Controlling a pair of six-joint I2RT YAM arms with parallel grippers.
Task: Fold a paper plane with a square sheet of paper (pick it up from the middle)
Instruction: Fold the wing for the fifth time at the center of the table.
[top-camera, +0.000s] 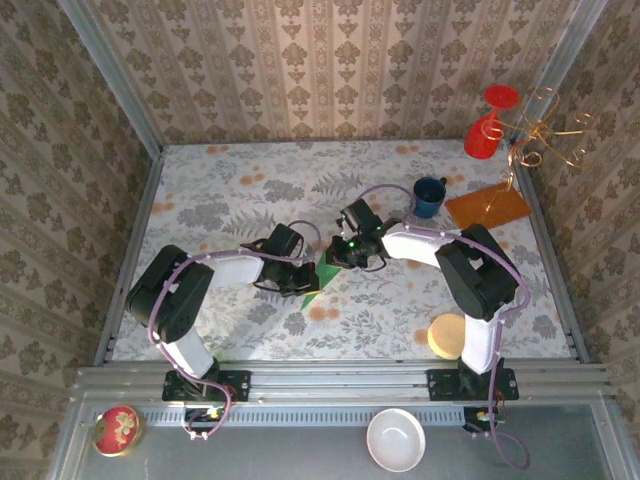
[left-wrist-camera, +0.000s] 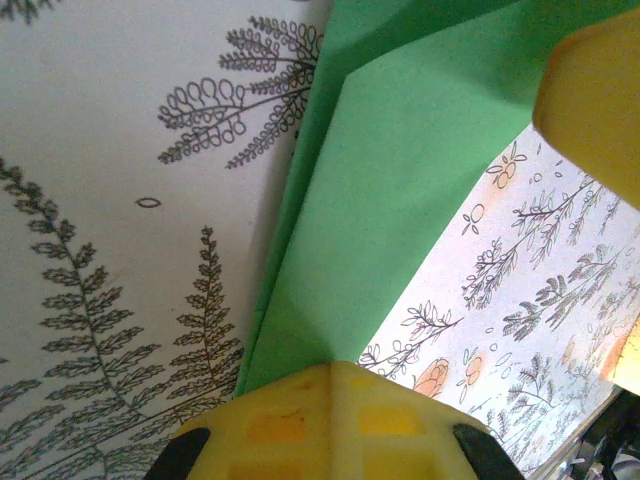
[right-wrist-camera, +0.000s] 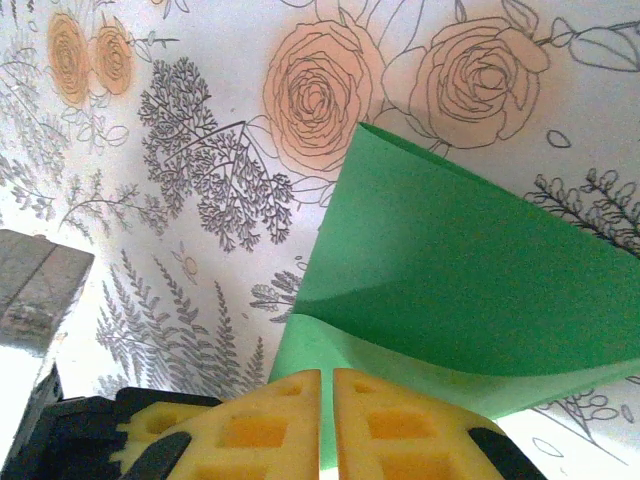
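Note:
The green square sheet of paper (top-camera: 326, 276) lies folded over in layers at the middle of the flowered table, between my two grippers. In the left wrist view the folded sheet (left-wrist-camera: 380, 200) runs up and away from my left gripper (left-wrist-camera: 335, 365), whose yellow pads are pressed together on its near end. A yellow pad of the right gripper (left-wrist-camera: 595, 100) shows at the upper right. My right gripper (right-wrist-camera: 327, 372) has its pads almost together, with a thin slit and the sheet's pale lower layer (right-wrist-camera: 420, 360) showing through it. From above, the left gripper (top-camera: 305, 278) and right gripper (top-camera: 341, 258) meet over the sheet.
A blue mug (top-camera: 430, 196) and an orange-brown board (top-camera: 487, 207) sit at the back right. A red cup (top-camera: 483, 135) hangs by a wire stand (top-camera: 548, 140). A yellow disc (top-camera: 447, 335) lies by the right arm's base. A white bowl (top-camera: 396, 440) and a red tin (top-camera: 117, 430) rest on the front ledge.

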